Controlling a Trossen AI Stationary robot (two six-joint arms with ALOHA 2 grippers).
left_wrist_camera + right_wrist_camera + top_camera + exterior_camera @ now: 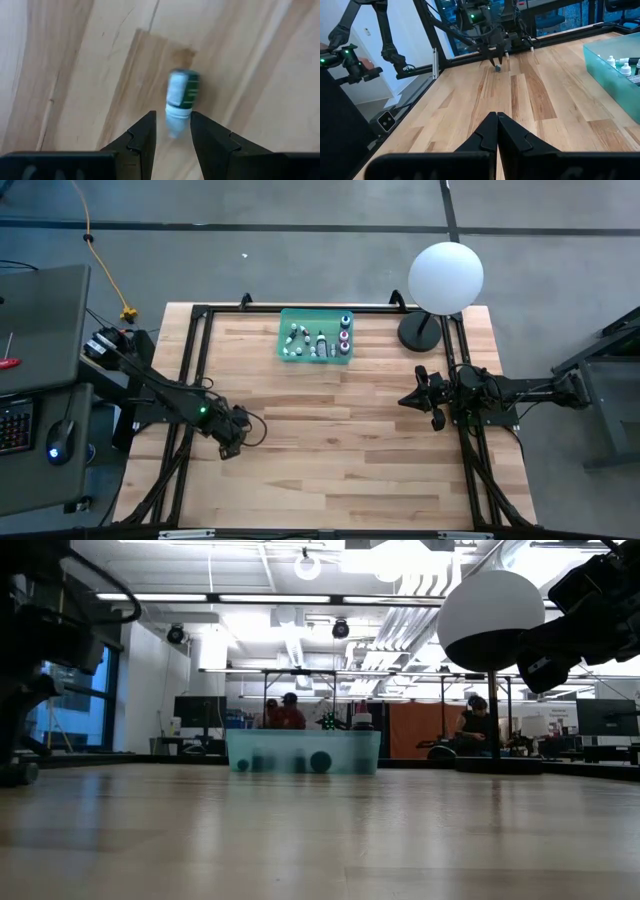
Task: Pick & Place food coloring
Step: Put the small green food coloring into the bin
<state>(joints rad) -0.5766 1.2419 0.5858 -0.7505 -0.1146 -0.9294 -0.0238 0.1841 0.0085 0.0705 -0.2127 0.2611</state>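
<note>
1. Two dark fingers of the left end effector are part open at the whitish cap of a small food coloring bottle, green body pointing away, just above the wooden tabletop near its left edge.
2. More food coloring bottles sit in a green tray at the tabletop's far edge.
3. At the right edge, the right end effector waits, fingers pressed together.
4. Beside the tray stands a white globe lamp.
</note>
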